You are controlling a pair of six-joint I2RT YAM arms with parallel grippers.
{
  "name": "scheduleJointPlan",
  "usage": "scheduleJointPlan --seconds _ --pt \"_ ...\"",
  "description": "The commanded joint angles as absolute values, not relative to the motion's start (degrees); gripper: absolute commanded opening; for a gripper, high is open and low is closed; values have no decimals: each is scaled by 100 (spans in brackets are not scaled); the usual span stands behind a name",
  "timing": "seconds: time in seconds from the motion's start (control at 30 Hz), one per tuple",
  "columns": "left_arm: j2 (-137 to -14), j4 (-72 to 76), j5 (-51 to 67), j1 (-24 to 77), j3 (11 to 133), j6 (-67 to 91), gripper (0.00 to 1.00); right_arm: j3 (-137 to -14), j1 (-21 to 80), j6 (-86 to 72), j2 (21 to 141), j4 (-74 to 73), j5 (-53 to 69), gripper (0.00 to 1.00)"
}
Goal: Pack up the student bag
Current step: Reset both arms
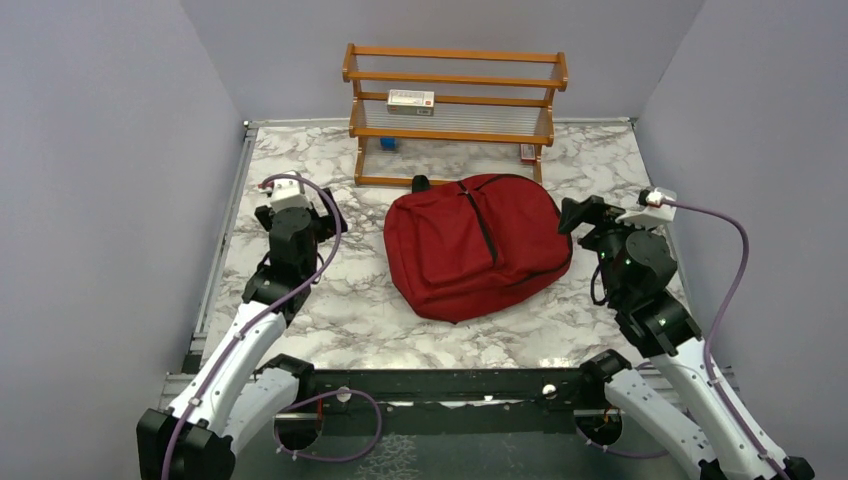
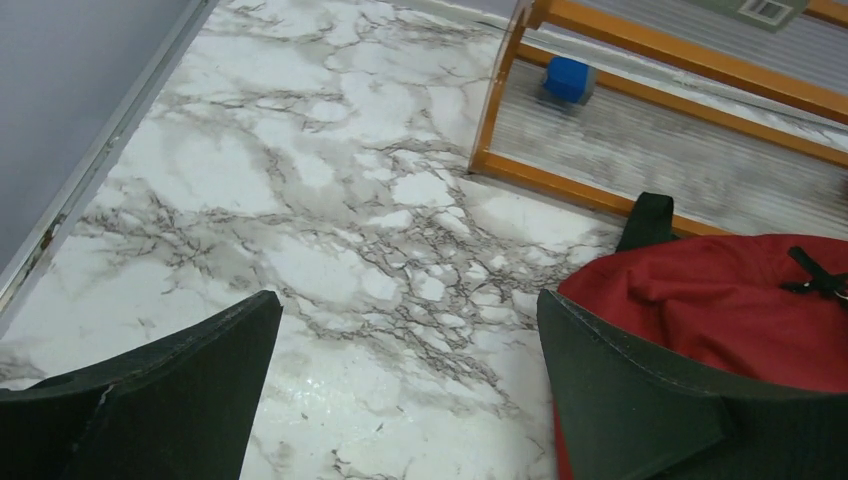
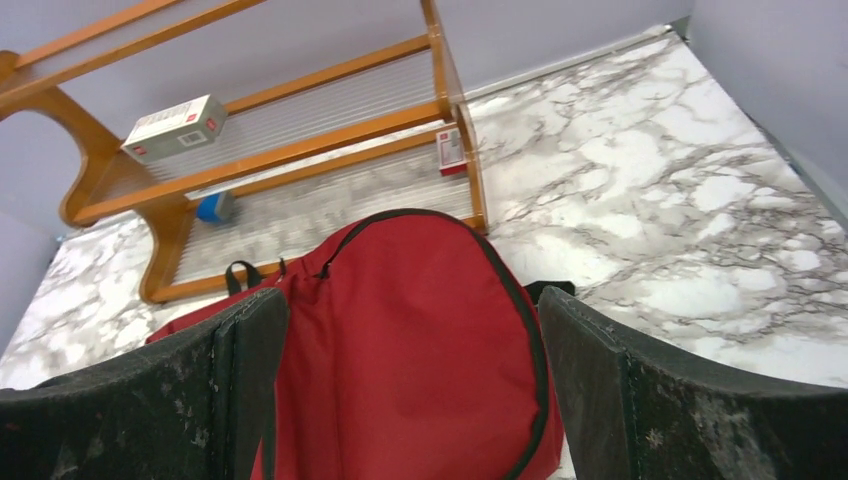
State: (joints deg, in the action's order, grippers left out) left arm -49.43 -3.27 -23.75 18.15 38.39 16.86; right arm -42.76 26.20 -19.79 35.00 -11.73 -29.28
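The student bag [image 1: 475,245], a dark red backpack with black zippers, lies flat in the middle of the marble table with its zippers looking closed. My left gripper [image 1: 325,215] hovers to the left of it, open, with only bare marble between its fingers [image 2: 408,300]; the bag's edge [image 2: 740,300] shows past the right finger. On the bag's right side my right gripper [image 1: 575,215] is open too. It faces the bag, whose red fabric [image 3: 410,340] fills the gap between the jaws [image 3: 410,295] without being gripped.
An orange wooden shelf rack [image 1: 455,100] stands behind the bag at the back wall. A white box [image 1: 411,101] lies on its upper shelf. A small blue item [image 1: 388,143] and a small red-and-white item [image 1: 527,152] sit low on it. Grey walls enclose the table.
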Motion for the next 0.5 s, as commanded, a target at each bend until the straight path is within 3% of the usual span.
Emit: scheduleJointPlan --seconds 0.0,0.47 --pt "-4742 -39 -3111 1811 3582 2044 99 -4088 2643 -1771 3265 -962 -3533 100" --pt "-5343 -114 -2892 1811 3850 2030 99 -3677 2637 -1644 3122 -745 -3819 100"
